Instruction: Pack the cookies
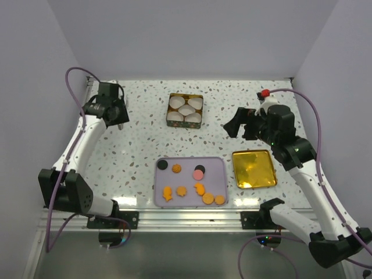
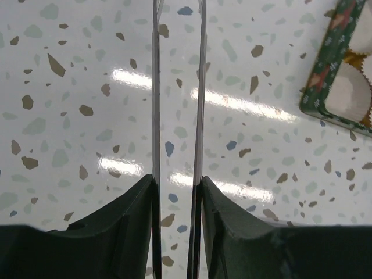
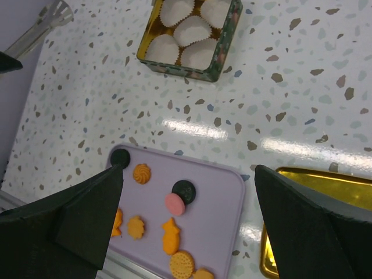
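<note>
Several cookies (image 1: 199,188) lie on a lilac tray (image 1: 216,167) at the table's front: orange rounds and shaped ones, a black round (image 1: 163,165), and a pink one (image 1: 198,174) resting against a second black one. The right wrist view shows them too, the pink cookie (image 3: 175,204) on the tray (image 3: 224,197). My right gripper (image 3: 189,168) hovers open high above the table, nothing between its fingers. At the far left my left gripper (image 2: 177,180) is shut on thin metal tongs (image 2: 156,87), whose two blades stick out over bare table. The tongs' tip (image 3: 54,13) shows in the right wrist view.
A green tin (image 1: 185,110) lined with white paper cups stands at the back middle; its corner (image 2: 336,81) shows in the left wrist view. A gold lid (image 1: 253,168) lies right of the tray. White walls close in the table.
</note>
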Motion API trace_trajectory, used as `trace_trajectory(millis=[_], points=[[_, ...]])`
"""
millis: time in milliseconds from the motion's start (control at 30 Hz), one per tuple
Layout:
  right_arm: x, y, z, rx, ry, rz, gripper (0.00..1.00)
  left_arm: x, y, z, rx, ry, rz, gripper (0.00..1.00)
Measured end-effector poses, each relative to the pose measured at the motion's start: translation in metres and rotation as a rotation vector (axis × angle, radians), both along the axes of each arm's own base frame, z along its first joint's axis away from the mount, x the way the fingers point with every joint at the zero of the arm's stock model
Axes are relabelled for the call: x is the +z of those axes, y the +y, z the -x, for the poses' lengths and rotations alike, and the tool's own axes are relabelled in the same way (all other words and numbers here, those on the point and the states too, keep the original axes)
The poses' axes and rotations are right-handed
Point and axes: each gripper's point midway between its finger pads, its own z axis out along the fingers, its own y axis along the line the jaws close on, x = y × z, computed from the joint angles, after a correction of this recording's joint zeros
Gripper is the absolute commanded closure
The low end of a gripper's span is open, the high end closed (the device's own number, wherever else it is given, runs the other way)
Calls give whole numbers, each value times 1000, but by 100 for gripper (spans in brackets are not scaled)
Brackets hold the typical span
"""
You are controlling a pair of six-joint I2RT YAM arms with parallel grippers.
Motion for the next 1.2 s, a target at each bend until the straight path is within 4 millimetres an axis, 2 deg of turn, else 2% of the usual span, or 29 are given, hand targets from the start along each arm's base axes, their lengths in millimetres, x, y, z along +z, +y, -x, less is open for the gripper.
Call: trace_trajectory(millis=[100, 333, 600, 733, 900, 1067, 1200], points=[[0, 8, 2, 17, 25, -44, 1, 12, -17, 16, -48, -4, 27, 60], [-5, 16, -2, 21, 79, -73, 1, 41, -35, 51, -124, -32, 123, 58], [4, 18, -3, 18, 102, -84, 1, 60, -66, 89, -275, -24, 247, 53], [-1, 19, -5, 22, 148, -55, 1, 64, -98, 109, -406, -2, 299, 51], [-9, 17, -10, 39, 222, 21, 1, 61, -147, 149, -617, 71, 313, 50], [-13, 10, -12, 20, 244, 71, 1, 58, -166, 185, -720, 128, 298, 51], [-13, 6, -12, 8, 247, 96, 1, 51, -181, 222, -808, 183, 282, 52]])
